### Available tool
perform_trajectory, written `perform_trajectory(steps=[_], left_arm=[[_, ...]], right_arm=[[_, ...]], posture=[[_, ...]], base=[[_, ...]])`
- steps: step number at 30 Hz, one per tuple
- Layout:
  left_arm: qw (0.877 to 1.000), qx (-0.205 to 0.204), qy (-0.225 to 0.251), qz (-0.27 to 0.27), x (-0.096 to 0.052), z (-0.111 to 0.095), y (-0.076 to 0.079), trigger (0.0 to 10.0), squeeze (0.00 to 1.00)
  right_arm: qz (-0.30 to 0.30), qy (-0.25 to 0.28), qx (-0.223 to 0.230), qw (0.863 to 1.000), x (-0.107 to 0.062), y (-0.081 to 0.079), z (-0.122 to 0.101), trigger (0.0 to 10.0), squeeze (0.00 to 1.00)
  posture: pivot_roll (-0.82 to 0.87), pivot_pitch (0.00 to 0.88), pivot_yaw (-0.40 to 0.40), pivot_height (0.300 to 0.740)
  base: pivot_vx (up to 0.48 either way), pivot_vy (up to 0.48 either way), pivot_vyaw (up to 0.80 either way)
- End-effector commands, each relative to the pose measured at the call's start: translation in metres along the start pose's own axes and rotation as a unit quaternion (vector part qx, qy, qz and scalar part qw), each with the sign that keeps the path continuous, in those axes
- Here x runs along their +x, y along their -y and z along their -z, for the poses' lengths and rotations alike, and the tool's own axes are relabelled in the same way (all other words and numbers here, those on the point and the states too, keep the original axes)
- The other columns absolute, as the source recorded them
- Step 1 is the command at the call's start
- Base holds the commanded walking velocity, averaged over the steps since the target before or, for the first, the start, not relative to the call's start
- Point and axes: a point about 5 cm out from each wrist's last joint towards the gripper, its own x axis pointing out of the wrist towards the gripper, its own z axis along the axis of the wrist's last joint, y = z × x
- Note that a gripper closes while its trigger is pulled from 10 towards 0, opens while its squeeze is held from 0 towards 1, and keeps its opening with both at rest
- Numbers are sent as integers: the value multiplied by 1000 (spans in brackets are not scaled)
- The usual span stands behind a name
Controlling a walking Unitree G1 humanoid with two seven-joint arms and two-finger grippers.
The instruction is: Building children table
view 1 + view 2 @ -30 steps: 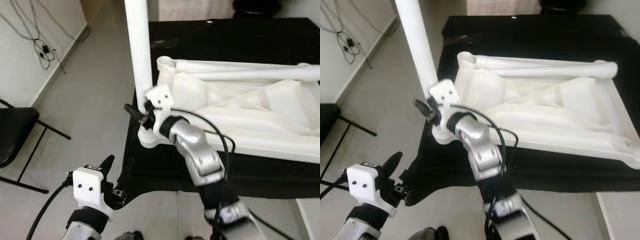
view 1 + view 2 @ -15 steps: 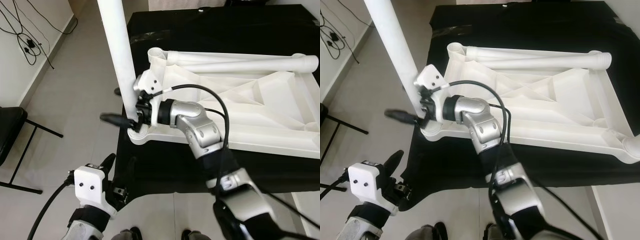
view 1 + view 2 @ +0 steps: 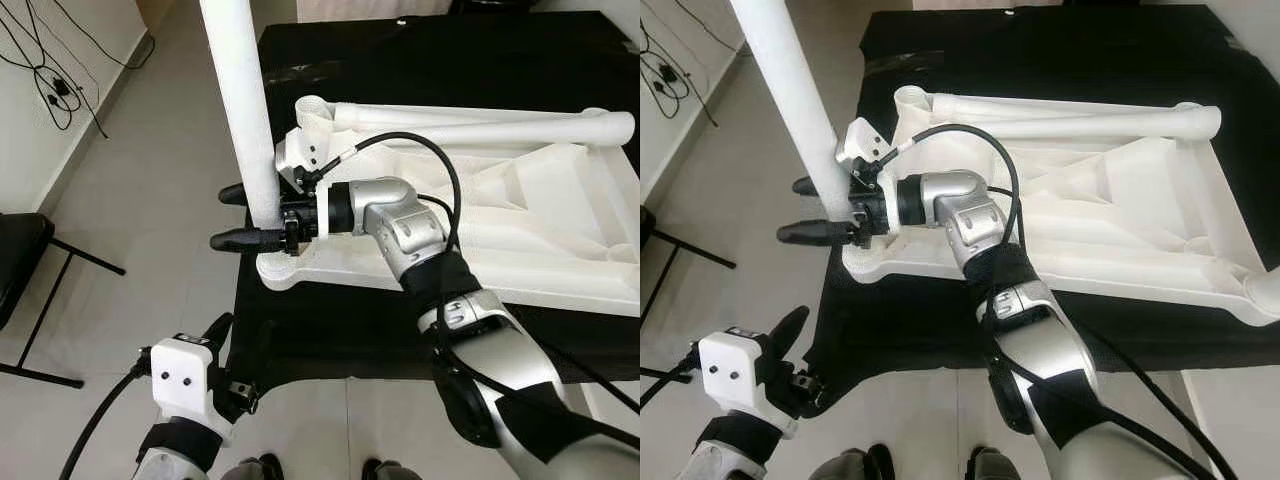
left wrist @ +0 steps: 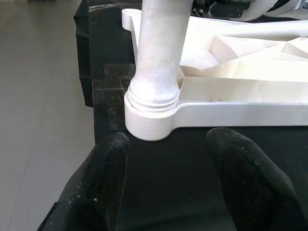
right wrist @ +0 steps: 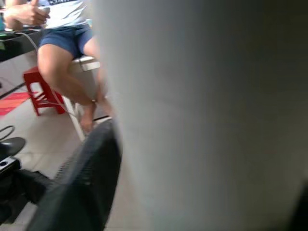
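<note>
The left hand (image 3: 222, 330) hangs low and spread, at the edge of the black-covered tabletop (image 3: 330, 330). Since half a second ago, the right hand (image 3: 232, 215) has rotated, its fingers now straddling the upright leg (image 3: 240, 110) seated in the upturned frame (image 3: 520, 220) corner.

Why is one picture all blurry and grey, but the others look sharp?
In the right wrist view the white table leg sits so close to the camera that it is out of focus, a pale grey blur; in the left eye view the same leg, the right gripper and the tabletop are sharp and brightly lit.
</note>
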Motion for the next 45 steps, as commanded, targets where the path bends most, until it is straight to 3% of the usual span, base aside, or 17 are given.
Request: perform_trajectory(steps=[1,7,14,15,17,18,20,21,30,31,32,33,34,39,40,44,45], left_arm=[[1000,1,-2,-3,-3,-1,1,10000,0],[1000,0,-2,-3,-3,0,1,10000,0],[1000,0,-2,-3,-3,1,1,10000,0],[1000,0,-2,-3,-3,1,0,10000,0],[1000,0,-2,-3,-3,1,0,10000,0],[1000,0,-1,-2,-3,0,-1,10000,0],[1000,0,-1,-2,-3,0,-1,10000,0],[1000,3,-1,-1,-1,1,-3,10000,0],[1000,6,-1,-2,1,2,-5,10000,0],[1000,8,1,-4,1,2,-5,10000,0],[1000,8,2,-6,1,2,-5,10000,0],[1000,8,2,-6,1,2,-5,10000,0],[1000,9,3,-7,1,1,-5,10000,0],[1000,8,3,-7,1,1,-5,10000,0],[1000,7,3,-5,1,1,-5,10000,0],[1000,6,3,-3,1,1,-3,10000,0],[1000,6,3,-3,1,1,-3,10000,0]], right_arm=[[-39,-2,6,999,11,-6,3,0,0],[-32,2,4,999,1,0,7,0,0],[102,-3,5,995,-23,5,22,0,0],[182,-15,26,983,-24,-1,36,0,0],[182,-15,26,983,-24,-1,36,0,0],[381,-49,52,922,-31,-10,60,0,0],[381,-49,52,922,-31,-10,60,0,0],[477,-56,45,876,-14,-41,67,0,0],[464,-28,30,885,10,-42,54,0,0],[463,-29,29,885,12,-42,51,824,0],[464,-30,29,885,14,-42,48,4902,0],[464,-30,29,885,14,-42,48,4902,0],[458,-15,17,889,17,-45,40,10000,0],[428,6,-1,904,21,-44,31,10000,0],[393,21,-4,919,25,-42,25,10000,1000],[272,60,-5,960,26,-30,9,10000,1000],[272,60,-5,960,26,-30,9,10000,1000]], posture=[[110,245,-7,740],[103,235,-6,740],[90,232,-14,740],[89,234,-21,740],[89,234,-21,740],[91,235,-20,740],[91,235,-20,740],[96,226,-8,740],[99,206,-14,740],[102,208,-14,740],[102,208,-14,740],[102,208,-14,740],[102,208,-15,740],[104,212,-16,740],[102,215,-16,740],[106,221,-20,740],[106,221,-20,740]], base=[[0,0,0],[0,0,0],[0,0,0],[0,0,0],[0,0,0],[0,0,0],[0,0,0],[0,0,0],[0,0,0],[0,0,0],[0,0,0],[0,0,0],[0,0,0],[0,0,0],[0,0,0],[0,0,0],[0,0,0]])
